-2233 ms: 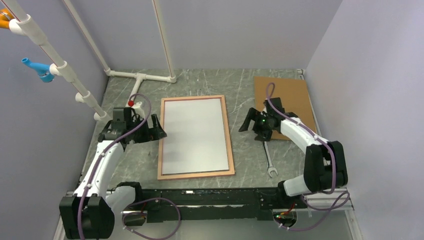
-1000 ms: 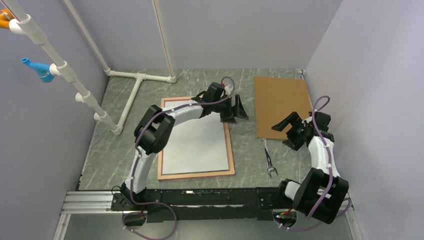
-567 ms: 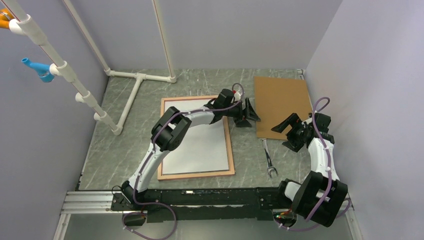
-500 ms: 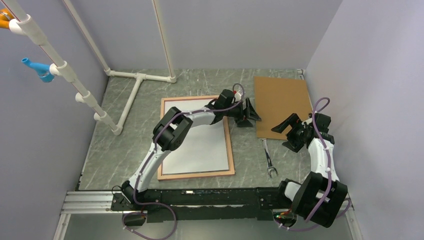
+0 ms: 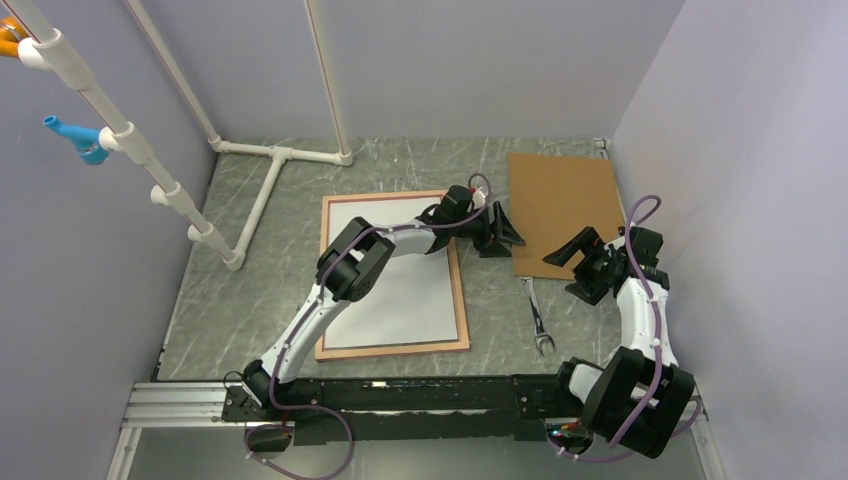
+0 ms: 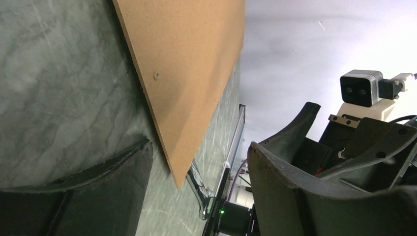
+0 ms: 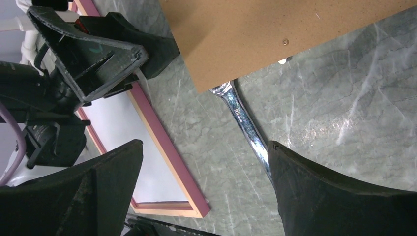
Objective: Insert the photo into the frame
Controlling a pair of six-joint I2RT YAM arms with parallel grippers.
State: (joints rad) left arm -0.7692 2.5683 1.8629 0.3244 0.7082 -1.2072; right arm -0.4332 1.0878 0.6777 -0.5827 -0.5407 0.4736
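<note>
Between the frame and the backing board, the left gripper (image 5: pixel 500 238) stands low over the table with its jaws apart and nothing between them. Its two fingers (image 6: pixel 98 191) are matte black, thick and wedge-shaped, with blunt tips. In the left wrist view, the near left corner of the backing board (image 5: pixel 560 205) shows through the gap, but the fingers do not grip it. Whether the lower finger touches the table cannot be determined. The left arm (image 5: pixel 345 265), white with black joints and a purple cable, reaches diagonally across the frame to this position.

The right gripper (image 5: pixel 572 268) hangs above the near edge of the board, its jaws spread wide and empty. Its fingers (image 7: pixel 334 196) have the same black, wedge-shaped form. Below them lies a wrench (image 7: pixel 246 125) of bright polished metal. It has a slim shank, one end at the board's near left corner and a forked end toward the arm bases.

The board is a flat, plain brown rectangle, matte and fibrous, with sharp corners.

The photo (image 5: pixel 390 275) lies flat inside the frame (image 5: pixel 461 300), plain white side up, filling the opening. Its printed side is not visible. The frame is a thin rectangle with narrow rails, pinkish on the inner part and light wood on the outer. It lies flat on the table (image 5: pixel 250 290), just left of the left gripper and apart from the board. The table surface is grey-green with pale veins and a slight gloss.
</note>
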